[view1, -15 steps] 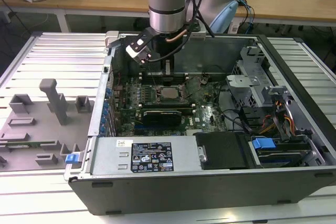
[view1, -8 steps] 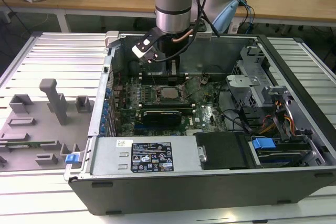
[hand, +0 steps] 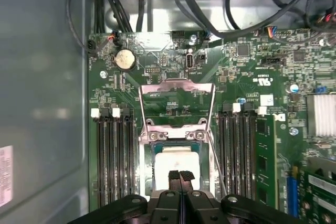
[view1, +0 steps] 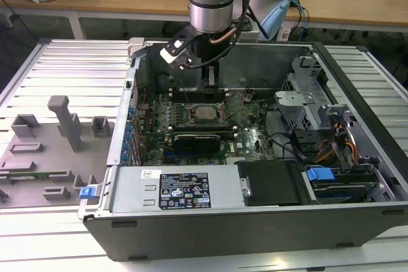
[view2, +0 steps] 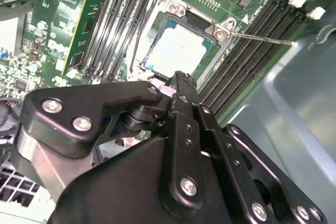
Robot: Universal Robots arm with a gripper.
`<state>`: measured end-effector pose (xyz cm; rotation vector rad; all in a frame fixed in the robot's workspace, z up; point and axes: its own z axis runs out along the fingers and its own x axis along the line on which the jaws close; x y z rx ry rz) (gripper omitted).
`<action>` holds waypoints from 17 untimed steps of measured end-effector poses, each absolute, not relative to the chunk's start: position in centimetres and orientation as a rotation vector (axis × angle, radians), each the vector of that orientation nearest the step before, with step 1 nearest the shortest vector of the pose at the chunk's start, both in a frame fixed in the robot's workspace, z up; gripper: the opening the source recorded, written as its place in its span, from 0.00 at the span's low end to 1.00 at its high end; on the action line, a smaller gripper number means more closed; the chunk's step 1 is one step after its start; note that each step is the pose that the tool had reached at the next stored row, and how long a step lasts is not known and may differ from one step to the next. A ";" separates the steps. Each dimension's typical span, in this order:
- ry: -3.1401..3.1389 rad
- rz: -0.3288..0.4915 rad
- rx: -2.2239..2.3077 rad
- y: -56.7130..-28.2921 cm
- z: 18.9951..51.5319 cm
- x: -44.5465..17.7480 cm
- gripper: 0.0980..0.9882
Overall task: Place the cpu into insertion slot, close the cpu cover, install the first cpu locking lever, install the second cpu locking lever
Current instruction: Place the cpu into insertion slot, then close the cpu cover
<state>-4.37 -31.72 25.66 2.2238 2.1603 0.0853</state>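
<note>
First wrist view: one end effector (hand: 180, 176), fully closed and empty, above one cpu (hand: 176, 158) in one insertion slot (hand: 152, 167).

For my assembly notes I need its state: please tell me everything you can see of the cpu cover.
The cpu cover is a thin grey metal frame with a large square window; green board shows through it. It is swung open, hinged at the edge of the insertion slot, leaving the cpu uncovered. It is tilted up from the board. The gripper is apart from it.
</note>
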 end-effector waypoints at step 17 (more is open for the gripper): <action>2.160 0.085 2.224 -31.9 26.5 -4.3 0.01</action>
